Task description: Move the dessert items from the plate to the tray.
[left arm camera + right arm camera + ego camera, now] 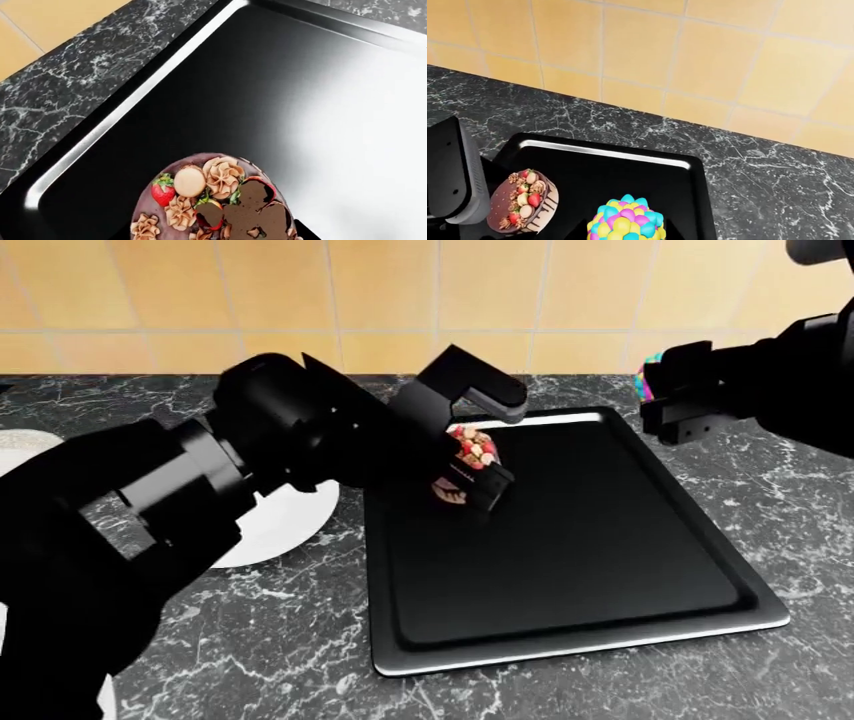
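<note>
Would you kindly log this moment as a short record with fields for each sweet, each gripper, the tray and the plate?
chocolate cake: held tilted by the left gripper, over the tray's far left part
candy egg: in the right gripper, above the tray's far right corner
tray: black, on the marble counter, nothing resting on it yet
plate: white, left of the tray, mostly hidden by the left arm
done so far: both sweets off the plate, neither set down

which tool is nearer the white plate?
Left. The left tool holds the cake over the tray beside the plate; the right tool is by the tray's far right corner.
</note>
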Available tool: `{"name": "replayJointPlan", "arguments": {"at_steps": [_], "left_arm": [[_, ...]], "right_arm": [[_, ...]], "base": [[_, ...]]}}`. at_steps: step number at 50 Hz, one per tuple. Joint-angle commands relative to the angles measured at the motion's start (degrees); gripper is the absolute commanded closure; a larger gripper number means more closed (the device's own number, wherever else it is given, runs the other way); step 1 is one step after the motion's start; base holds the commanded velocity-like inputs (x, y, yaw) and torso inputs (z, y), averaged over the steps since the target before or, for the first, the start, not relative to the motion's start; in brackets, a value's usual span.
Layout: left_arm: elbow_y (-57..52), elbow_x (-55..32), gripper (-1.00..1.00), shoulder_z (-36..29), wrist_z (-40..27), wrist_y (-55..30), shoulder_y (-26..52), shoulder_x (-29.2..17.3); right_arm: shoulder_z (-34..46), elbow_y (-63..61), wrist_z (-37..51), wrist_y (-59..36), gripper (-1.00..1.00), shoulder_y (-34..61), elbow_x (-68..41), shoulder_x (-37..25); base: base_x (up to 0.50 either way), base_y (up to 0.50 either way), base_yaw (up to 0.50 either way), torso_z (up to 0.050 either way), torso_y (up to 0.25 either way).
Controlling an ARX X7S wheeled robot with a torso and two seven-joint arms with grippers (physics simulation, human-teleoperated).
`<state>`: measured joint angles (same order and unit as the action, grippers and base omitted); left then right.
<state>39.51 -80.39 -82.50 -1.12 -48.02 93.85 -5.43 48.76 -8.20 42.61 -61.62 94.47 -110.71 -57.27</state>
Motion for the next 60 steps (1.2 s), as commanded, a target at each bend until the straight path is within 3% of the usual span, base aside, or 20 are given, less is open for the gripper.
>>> {"name": "replayJointPlan", "arguments": {"at_steps": [1, 13, 21, 33, 44, 60], "left_arm": [[1.73, -0.32, -1.00, 0.26, -0.31, 0.19, -0.33, 0.90], [-0.29, -1.44, -1.00, 1.28, -1.66, -1.29, 2.08, -0.46], [-6.93, -5.49, -1.00, 5.24, -5.51, -3.33, 6.45, -4.77], [-25.32, -16.75, -1.00, 15.30, -18.97, -4.04, 9.90, -19.04], [-37.22, -19.67, -1.00, 18.06, -27.44, -4.13, 8.57, -32.22], [-45.20, -22.33, -1.00, 20.65, -32.78, -2.76, 7.07, -41.15]], "right_arm": [[-0.19, -0.36, -0.86, 0.42, 1.00, -0.90, 0.84, -0.24], [-0.26, -0.34, -1.00, 0.43, 1.00, -0.84, 0.79, -0.33], [-0.15, -0.02, -1.01, 0.10, 1.00, -0.45, 0.83, -0.15], [0.60, 0.24, -1.48, -0.02, 1.00, -1.08, 1.69, 1.03], [2.12, 0.81, -2.18, -0.71, 1.00, -2.00, 2.81, 3.10], [6.73, 3.28, -4.18, -3.86, 1.00, -3.55, 7.64, 7.27]], "base": [[0.00, 0.00, 0.00, 0.000, 0.000], [0.00, 0.00, 0.00, 0.000, 0.000], [0.00, 0.00, 0.00, 0.000, 0.000], [0.00, 0.00, 0.00, 0.000, 0.000], [0.00, 0.00, 0.00, 0.000, 0.000], [0.00, 0.00, 0.00, 0.000, 0.000]]}}
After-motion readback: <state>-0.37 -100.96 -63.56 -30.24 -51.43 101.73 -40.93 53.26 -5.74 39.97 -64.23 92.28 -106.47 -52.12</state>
